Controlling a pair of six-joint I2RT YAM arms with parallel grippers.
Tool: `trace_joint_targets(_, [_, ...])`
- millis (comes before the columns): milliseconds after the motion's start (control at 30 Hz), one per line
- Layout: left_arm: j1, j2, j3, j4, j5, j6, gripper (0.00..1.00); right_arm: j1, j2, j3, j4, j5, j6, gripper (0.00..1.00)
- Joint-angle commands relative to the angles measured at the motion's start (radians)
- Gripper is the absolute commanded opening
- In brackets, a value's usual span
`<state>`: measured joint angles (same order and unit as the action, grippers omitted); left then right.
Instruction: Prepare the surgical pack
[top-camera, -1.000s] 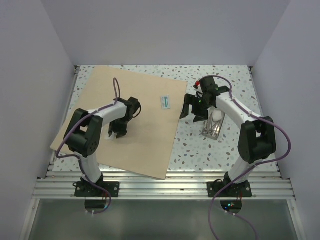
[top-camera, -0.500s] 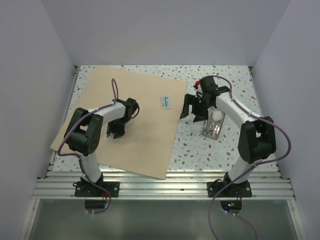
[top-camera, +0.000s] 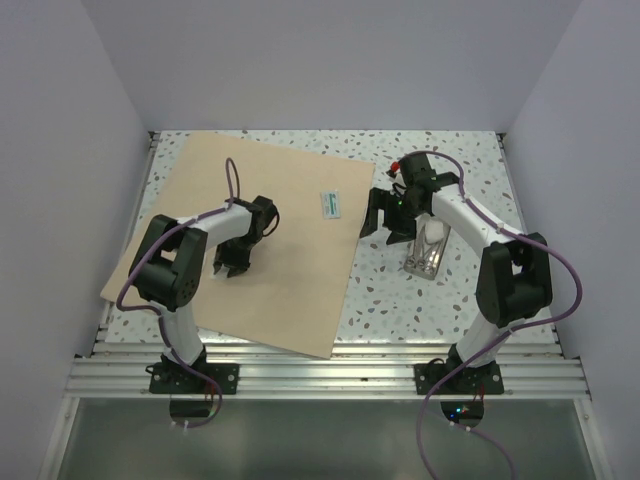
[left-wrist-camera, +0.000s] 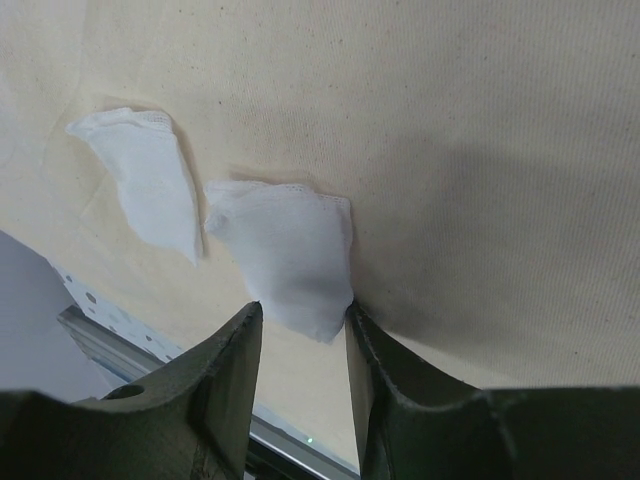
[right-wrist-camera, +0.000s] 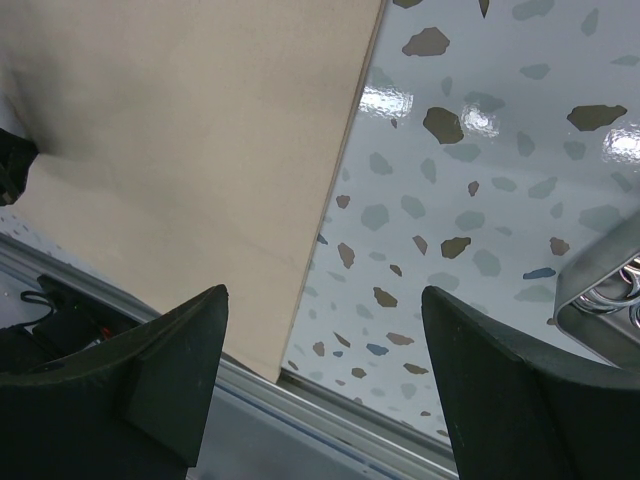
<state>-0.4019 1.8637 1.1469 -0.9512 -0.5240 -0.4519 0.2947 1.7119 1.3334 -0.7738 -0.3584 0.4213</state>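
Left fingers (left-wrist-camera: 225, 370), over the tan wrap sheet (top-camera: 290, 270), flank a white gauze square (left-wrist-camera: 290, 250); whether they grasp it cannot be told. Second gauze (left-wrist-camera: 145, 175) lies at its 10 o'clock. Right fingers (right-wrist-camera: 170, 370) are released above the worktop (top-camera: 400, 300), with the steel tray (top-camera: 428, 255) at 4 o'clock.

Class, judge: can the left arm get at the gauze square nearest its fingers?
Probably yes: the gauze square lies bare on the wrap sheet, its tip between the open left fingers.

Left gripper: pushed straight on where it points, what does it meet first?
The left gripper would likely meet the nearer white gauze square first, lying on the tan wrap sheet just ahead of its jaws; depth is unclear.
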Motion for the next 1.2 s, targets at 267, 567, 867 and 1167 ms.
trace_joint_targets(267, [-0.006,0.002,-0.004,0.071,0.081,0.055,0.39,0.004,-0.001,0.046,0.002,-0.020,-0.006,0.82])
trace_joint_targets(567, [0.011,0.016,-0.061,0.129,0.136,0.076,0.35,0.004,-0.006,0.046,0.002,-0.016,-0.007,0.82])
trace_joint_targets(867, [0.037,-0.003,-0.082,0.154,0.110,0.082,0.28,0.004,-0.018,0.044,0.011,-0.016,-0.001,0.82])
trace_joint_targets(1167, [0.037,-0.011,-0.062,0.143,0.090,0.087,0.09,0.004,-0.026,0.035,0.015,-0.020,-0.001,0.82])
